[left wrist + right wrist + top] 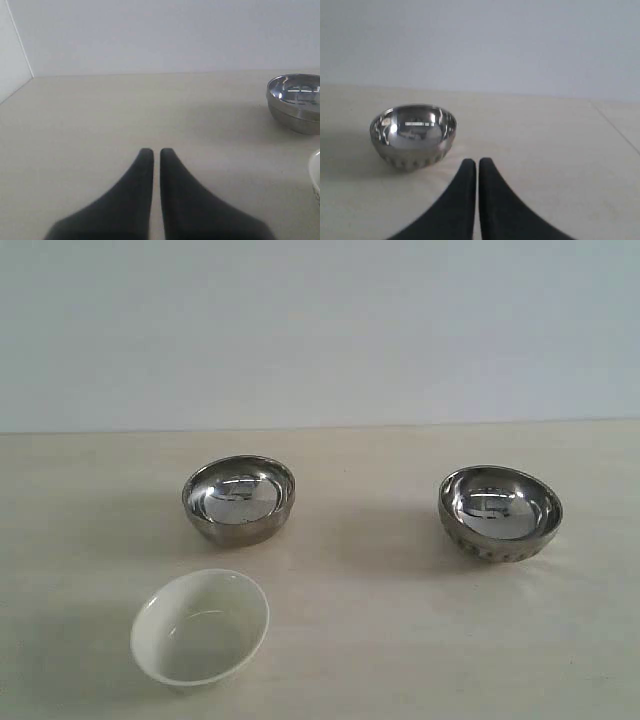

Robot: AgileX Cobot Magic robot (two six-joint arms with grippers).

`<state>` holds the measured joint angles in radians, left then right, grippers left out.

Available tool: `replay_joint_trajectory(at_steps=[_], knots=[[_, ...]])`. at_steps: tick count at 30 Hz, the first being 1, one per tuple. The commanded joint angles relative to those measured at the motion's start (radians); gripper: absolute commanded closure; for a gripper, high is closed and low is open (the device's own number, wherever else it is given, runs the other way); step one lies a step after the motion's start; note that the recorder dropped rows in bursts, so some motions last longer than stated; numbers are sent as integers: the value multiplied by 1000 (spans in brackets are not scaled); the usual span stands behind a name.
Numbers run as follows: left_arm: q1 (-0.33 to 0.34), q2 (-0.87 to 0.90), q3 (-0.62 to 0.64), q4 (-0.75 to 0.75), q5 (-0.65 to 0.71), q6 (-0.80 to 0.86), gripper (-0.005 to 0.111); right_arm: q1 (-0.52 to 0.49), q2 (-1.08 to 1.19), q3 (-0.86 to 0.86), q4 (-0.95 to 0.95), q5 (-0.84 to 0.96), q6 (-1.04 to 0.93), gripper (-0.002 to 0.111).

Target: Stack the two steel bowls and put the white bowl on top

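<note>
- Worktop [400,640]: pale, wood-toned surface, meeting a plain light wall [320,330] at its far edge.
- Plain steel bowl [238,498]: stands upright on the worktop, left of centre in the exterior view. The mirror-bright interior faces up and the outer wall is smooth.
- Dotted steel bowl [499,512]: stands upright on the right side of the exterior view, well apart from the plain steel bowl. A band of small marks runs round the lower part of its outside.
- White bowl [200,626]: stands upright near the front edge of the exterior view, just in front of the plain steel bowl and slightly to its left. The two are near each other without touching. The interior is glossy and smooth.
- No bowl is nested in another; all three rest separately on the worktop.
- Left gripper [156,152]: the two dark fingers lie together with only a thin slit between them and hold nothing. It sits well above bare worktop, with the plain steel bowl [295,102] and the rim of the white bowl [316,177] off to one side.
- Right gripper [477,162]: fingers closed together, holding nothing. The dotted steel bowl [413,135] stands well ahead of the fingertips and below them, clear of them.
</note>
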<state>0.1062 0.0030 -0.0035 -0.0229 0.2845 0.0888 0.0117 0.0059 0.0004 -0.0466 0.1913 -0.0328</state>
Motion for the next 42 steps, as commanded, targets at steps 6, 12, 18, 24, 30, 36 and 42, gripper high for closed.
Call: replay_joint_trajectory(at_steps=[6, 12, 18, 24, 30, 36, 42], knots=[[1, -3, 3, -3, -7, -11, 103, -3, -6, 0, -14, -454, -7, 108], [1, -3, 3, -3, -7, -11, 103, -3, -6, 0, -12, -732, 7, 108], [1, -3, 3, -3, -7, -11, 103, -3, -6, 0, -10, -1053, 270, 108], [1, -3, 3, -3, -7, -11, 103, -3, -6, -157, -15, -882, 362, 108], [1, -3, 3, -3, -7, -11, 103, -3, 79, -435, -124, -439, 430, 108], [1, -3, 3, -3, -7, -11, 103, -3, 435, -706, -122, -168, 446, 67], [1, -3, 3, -3, -7, -11, 103, 4, 748, -837, -76, -9, 434, 37]])
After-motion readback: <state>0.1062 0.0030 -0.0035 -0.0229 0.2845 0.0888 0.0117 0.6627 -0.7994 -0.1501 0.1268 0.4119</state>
